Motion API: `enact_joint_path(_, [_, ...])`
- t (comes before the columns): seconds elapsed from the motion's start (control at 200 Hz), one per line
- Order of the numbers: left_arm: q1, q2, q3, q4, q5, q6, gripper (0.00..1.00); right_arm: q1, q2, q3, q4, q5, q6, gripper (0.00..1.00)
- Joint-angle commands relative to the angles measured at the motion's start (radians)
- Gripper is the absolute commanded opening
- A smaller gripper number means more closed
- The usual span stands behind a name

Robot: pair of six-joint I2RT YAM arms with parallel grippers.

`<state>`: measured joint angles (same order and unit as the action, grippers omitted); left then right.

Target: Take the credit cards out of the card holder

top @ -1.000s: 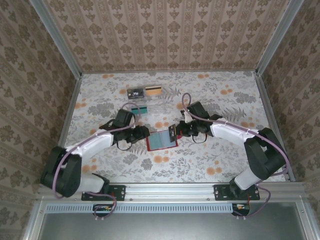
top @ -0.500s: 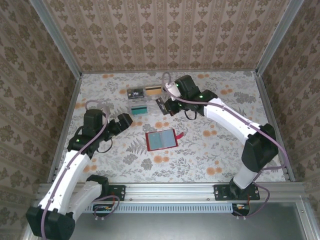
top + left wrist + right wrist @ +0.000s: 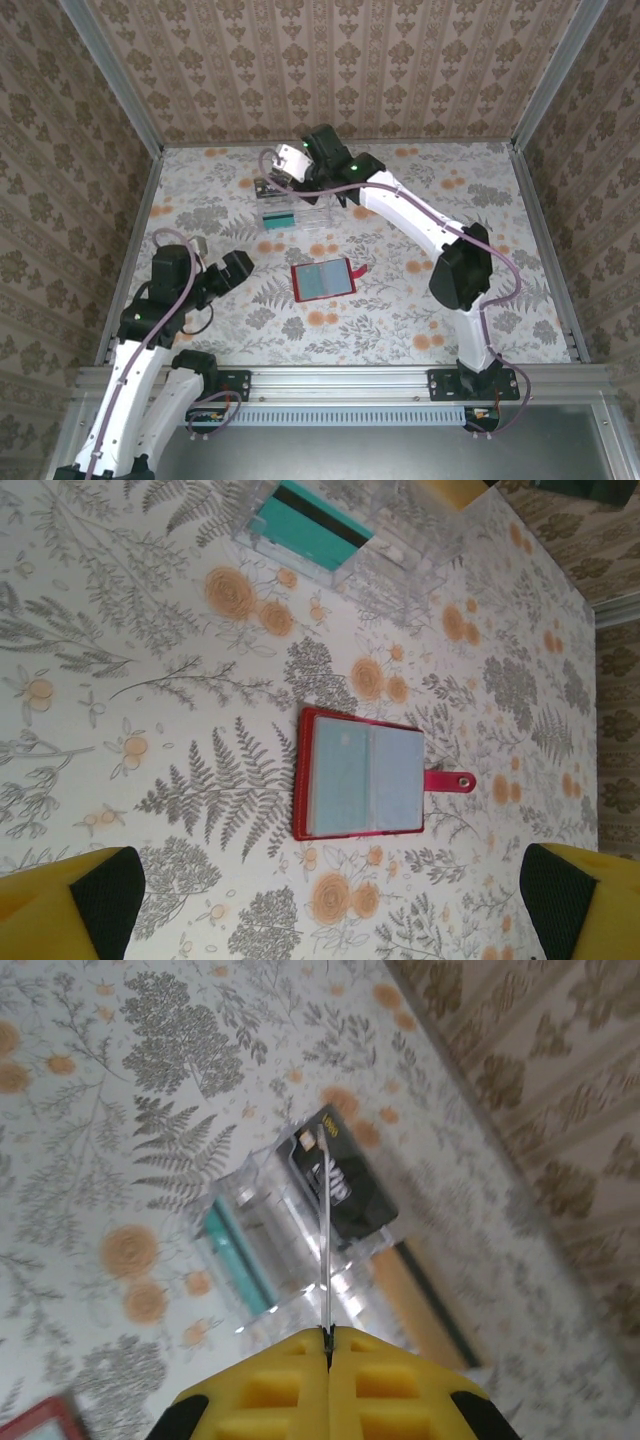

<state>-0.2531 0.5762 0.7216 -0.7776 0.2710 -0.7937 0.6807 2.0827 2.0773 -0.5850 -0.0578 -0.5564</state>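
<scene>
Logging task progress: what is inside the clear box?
A teal card with a dark stripe lies in the clear box. The right hand holds a thin card edge-on near it. Reflections blur the box's other half.

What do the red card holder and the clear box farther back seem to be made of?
Card holder: probably leather or imitation; matte red rim without glare, pale inner pockets with slight sheen, perhaps plastic. Clear box: likely rigid acrylic, glossy; a teal card shows through and its edges glint.

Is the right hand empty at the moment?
No: the right wrist view shows the right hand shut on a card, which is seen edge-on.
</scene>
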Motion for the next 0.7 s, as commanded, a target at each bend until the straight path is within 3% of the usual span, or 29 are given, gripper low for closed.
enact_joint_path(0.0, [0.009, -0.026, 0.024, -0.106, -0.039, -0.012, 1.0, 0.013, 0.081, 0.115, -0.059, 0.064, -0.191, 0.0])
enact_joint_path(0.425, [0.011, -0.056, 0.088, -0.241, -0.092, 0.01, 1.0, 0.038, 0.274, 0.275, 0.042, 0.185, -0.484, 0.0])
enact_joint_path(0.695, [0.012, -0.073, 0.076, -0.255, -0.106, 0.005, 1.0, 0.058, 0.362, 0.323, 0.091, 0.241, -0.531, 0.0])
